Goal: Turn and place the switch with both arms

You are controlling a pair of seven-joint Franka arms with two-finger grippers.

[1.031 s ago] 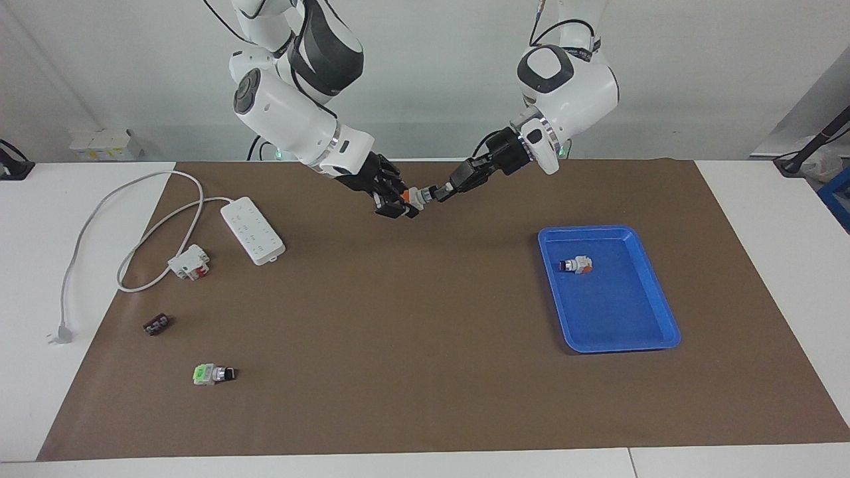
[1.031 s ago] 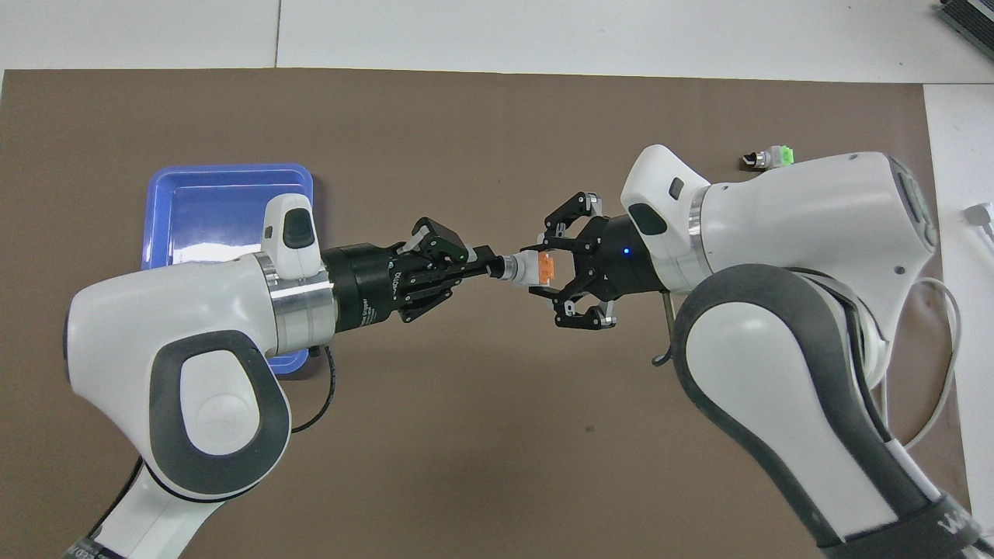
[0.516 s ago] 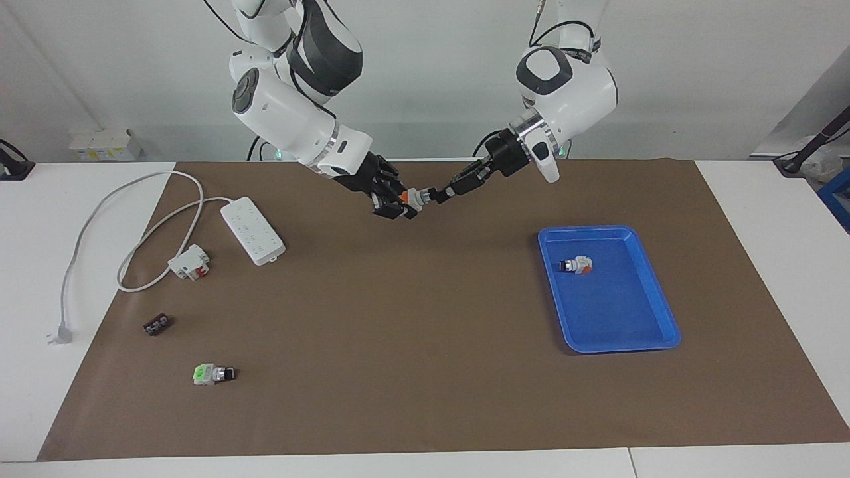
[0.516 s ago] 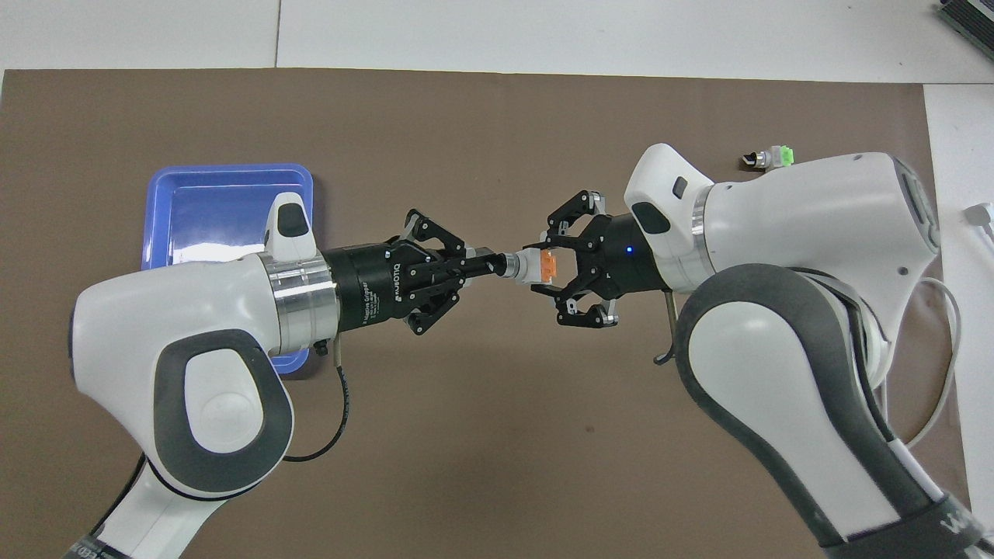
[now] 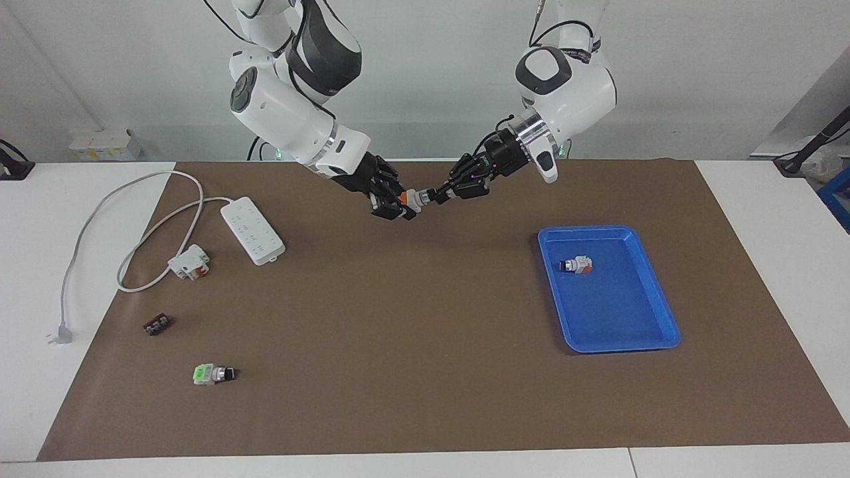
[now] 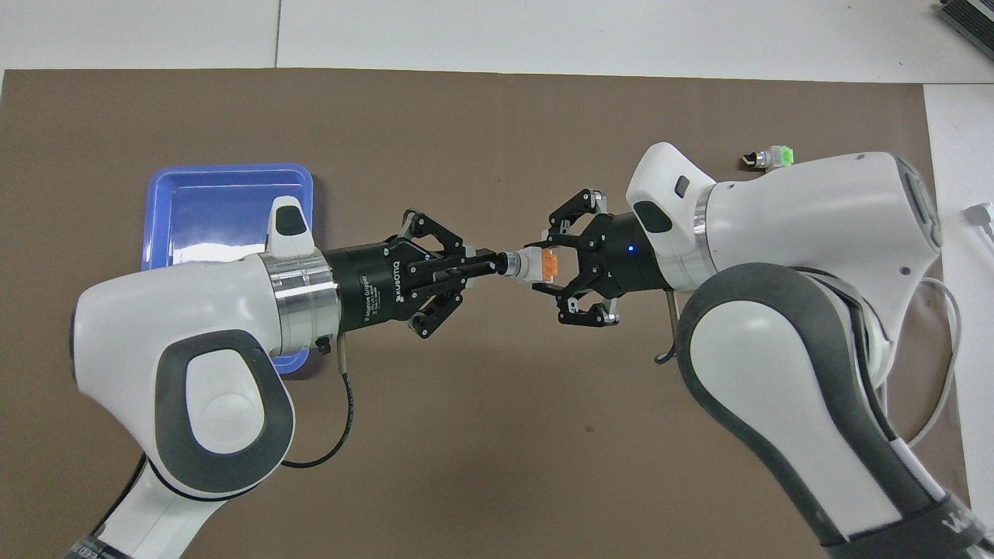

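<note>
Switch (image 6: 530, 265) hangs over the mat, right claw (image 6: 543, 268) pinching its orange end at 3 o'clock, left claw (image 6: 485, 266) pinching the knob at 9.

Left arm hides part of the blue tray (image 6: 225, 180) (overhead view only).

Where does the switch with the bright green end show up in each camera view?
Facing view: the green-ended switch lies low in the picture on the brown mat, toward the right arm's end of the table, far from the robots.
Overhead view: it sits high in the picture, just above the right arm's white shell.
Shared landmark: the blue tray, at the left arm's end in both.
</note>
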